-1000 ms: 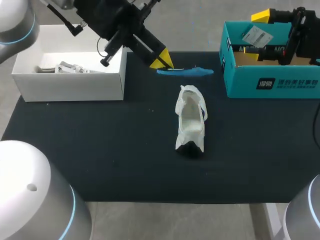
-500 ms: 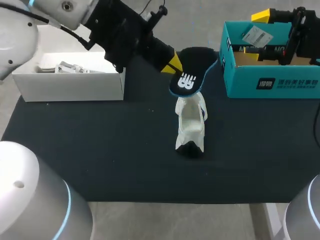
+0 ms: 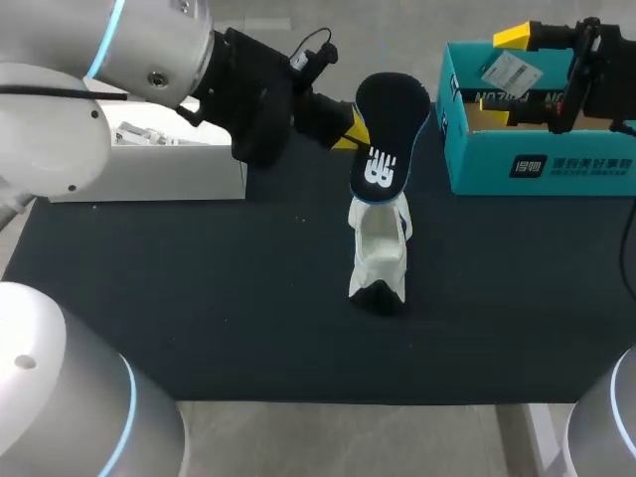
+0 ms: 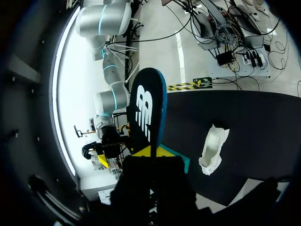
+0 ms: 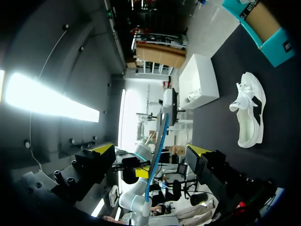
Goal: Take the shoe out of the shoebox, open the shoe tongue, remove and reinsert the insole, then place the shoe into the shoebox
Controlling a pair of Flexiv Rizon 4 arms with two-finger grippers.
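while the left gripper (image 3: 350,127) pinches the insole (image 3: 386,134) at one edge, yellow tips pressed on it from both sides, the insole is held off the table (image 3: 199,298), logo face up toward the head camera. its lower end sits right over the far end of the shoe (image 3: 379,248); can't tell if they touch.

left wrist view: insole (image 4: 146,108) stands up out of the gripper (image 4: 151,151), blue rim showing. the shoe (image 4: 211,148) is off to one side on the dark table top.

shoe is white, lying mid-table with its opening up, outside both boxes. the teal shoebox (image 3: 542,169) is at the far right corner, open. the white box (image 3: 149,174) is at the far left with some pale items inside, and the left arm comes in over it.

right gripper (image 3: 522,45) hangs over the shoebox. in its own wrist view the right gripper (image 5: 148,153) has its fingers spread wide with nothing gripped. same view shows the shoe (image 5: 249,113) between the white box (image 5: 200,82) and the shoebox (image 5: 256,23).
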